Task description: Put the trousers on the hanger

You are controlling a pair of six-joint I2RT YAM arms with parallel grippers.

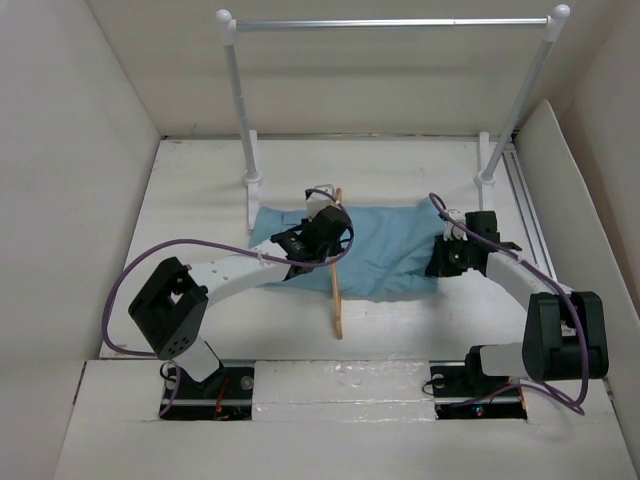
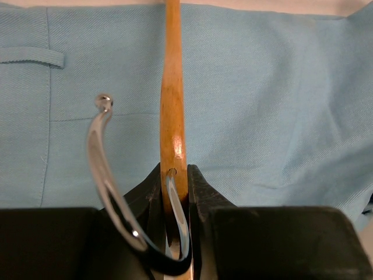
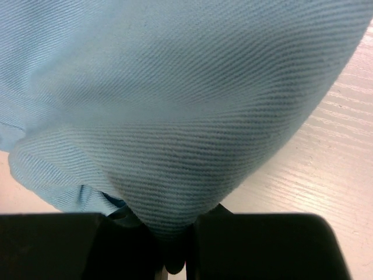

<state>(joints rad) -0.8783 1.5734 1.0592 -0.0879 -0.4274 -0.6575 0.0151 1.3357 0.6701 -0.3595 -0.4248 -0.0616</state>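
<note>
The light blue trousers (image 1: 380, 250) lie folded flat on the white table between the two arms. The wooden hanger (image 1: 337, 290) is held in the air above them, its long bar running front to back. My left gripper (image 1: 318, 238) is shut on the hanger's wooden bar (image 2: 173, 111) where the metal hook (image 2: 100, 157) enters it; the hook curves off to the left. My right gripper (image 1: 447, 262) is shut on a bunched fold of the trousers (image 3: 175, 116) at their right edge, lifted slightly off the table.
The white-and-silver clothes rail (image 1: 390, 22) stands at the back, with its feet (image 1: 252, 195) just behind the trousers. White walls close in both sides. A metal track (image 1: 527, 215) runs along the right edge of the table.
</note>
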